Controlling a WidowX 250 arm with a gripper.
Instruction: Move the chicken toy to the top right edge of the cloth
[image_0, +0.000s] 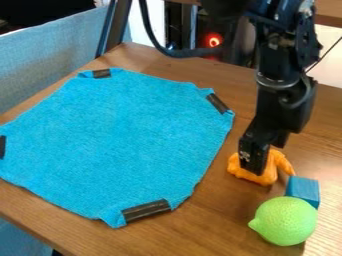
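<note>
The gripper (260, 159) hangs at the right side of the camera view, pointing down over the orange chicken toy (270, 169) and hiding part of it. The toy lies on the wooden table, right of the cloth, with parts showing on both sides of the gripper. Whether the toy is held cannot be told. The blue cloth (127, 135) is spread flat over the left and middle of the table, with dark tape at its corners.
A blue block (303, 190) stands just in front of the chicken toy, to its right. Touching or nearly touching the block, a green lime (284, 221) lies near the lower right. The wooden table (207, 227) has its edge at the lower left.
</note>
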